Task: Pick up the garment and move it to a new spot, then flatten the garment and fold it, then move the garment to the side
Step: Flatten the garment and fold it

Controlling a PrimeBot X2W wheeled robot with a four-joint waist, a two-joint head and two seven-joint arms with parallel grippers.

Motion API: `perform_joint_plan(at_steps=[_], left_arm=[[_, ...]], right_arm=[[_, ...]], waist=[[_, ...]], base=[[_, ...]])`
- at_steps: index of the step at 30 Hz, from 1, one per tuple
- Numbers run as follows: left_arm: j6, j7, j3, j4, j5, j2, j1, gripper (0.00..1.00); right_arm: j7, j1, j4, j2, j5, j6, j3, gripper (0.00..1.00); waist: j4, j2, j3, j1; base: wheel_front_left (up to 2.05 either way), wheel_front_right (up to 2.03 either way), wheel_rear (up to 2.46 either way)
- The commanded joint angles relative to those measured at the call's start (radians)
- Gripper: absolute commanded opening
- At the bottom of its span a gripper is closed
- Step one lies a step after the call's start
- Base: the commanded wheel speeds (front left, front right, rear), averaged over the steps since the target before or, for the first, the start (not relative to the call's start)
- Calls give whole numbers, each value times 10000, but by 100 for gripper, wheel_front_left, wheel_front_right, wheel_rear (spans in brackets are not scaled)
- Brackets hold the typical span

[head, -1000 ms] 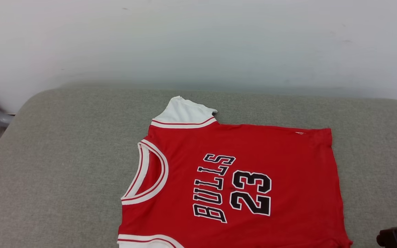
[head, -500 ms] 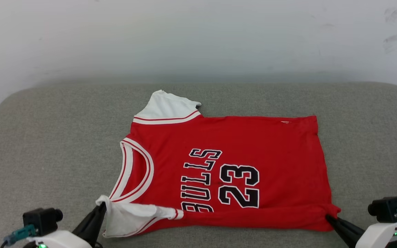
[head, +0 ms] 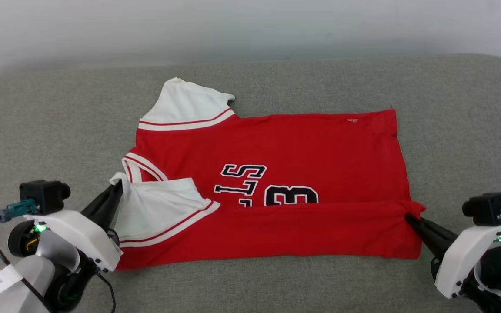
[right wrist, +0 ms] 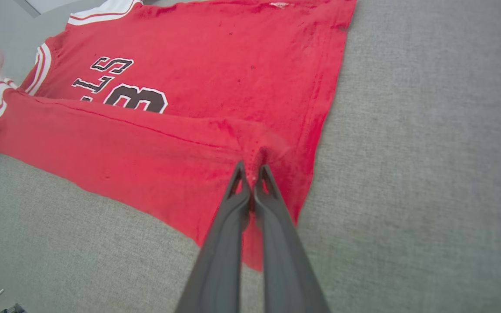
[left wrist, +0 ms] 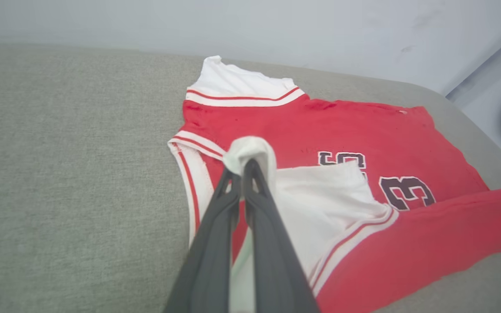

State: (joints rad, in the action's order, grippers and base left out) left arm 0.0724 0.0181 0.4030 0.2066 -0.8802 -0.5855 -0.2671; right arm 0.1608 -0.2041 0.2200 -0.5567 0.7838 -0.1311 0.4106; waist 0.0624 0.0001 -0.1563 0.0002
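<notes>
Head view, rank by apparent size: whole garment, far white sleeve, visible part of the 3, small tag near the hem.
1. garment
2. far white sleeve
3. visible part of the 3, rest under the fold
4. tag

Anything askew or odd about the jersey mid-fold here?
Nothing damaged. The near edge of the garment is folded over evenly, held by left gripper and right gripper. Only the far white sleeve sticks out past the body, its tip curled, and the pinched near sleeve is bunched.
</notes>
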Motion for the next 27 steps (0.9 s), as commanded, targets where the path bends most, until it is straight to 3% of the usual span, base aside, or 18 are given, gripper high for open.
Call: perform_joint_plan(at_steps=[1, 9, 19, 20, 21, 22, 27], left_arm=[[138, -52, 44, 349, -7, 104, -427, 0], [407, 113, 477, 2121, 135, 466, -1411, 0], [551, 748, 1063, 3851, 242, 822, -1779, 0], [547, 851, 1087, 4015, 285, 823, -1856, 23], [543, 946, 1122, 4146, 329, 832, -1934, 86], [546, 1049, 1176, 4228, 384, 848, -2011, 100], [564, 1263, 1317, 4443, 455, 752, -2308, 100]], right_arm=[[78, -404, 226, 127, 51, 8, 95, 0], [74, -1241, 1218, 311, -115, 10, 643, 0], [-117, -1306, 1873, 433, 275, 11, 1044, 0], [-187, -1284, 1927, 443, 331, 11, 1002, 27], [-183, -1256, 1989, 452, 364, 11, 999, 77], [-237, -1236, 1996, 452, 400, 11, 1011, 100], [-578, -1067, 1896, 407, 498, 8, 936, 100]], waist=[[221, -1, -470, -2], [291, -1, -1046, -2], [285, -1, -815, -2], [266, -1, -745, -2], [248, -1, -662, -2], [215, -1, -569, -2], [54, -1, -87, -2]], base=[[0, 0, 0], [0, 0, 0], [0, 0, 0], [0, 0, 0], [0, 0, 0], [0, 0, 0], [0, 0, 0]])
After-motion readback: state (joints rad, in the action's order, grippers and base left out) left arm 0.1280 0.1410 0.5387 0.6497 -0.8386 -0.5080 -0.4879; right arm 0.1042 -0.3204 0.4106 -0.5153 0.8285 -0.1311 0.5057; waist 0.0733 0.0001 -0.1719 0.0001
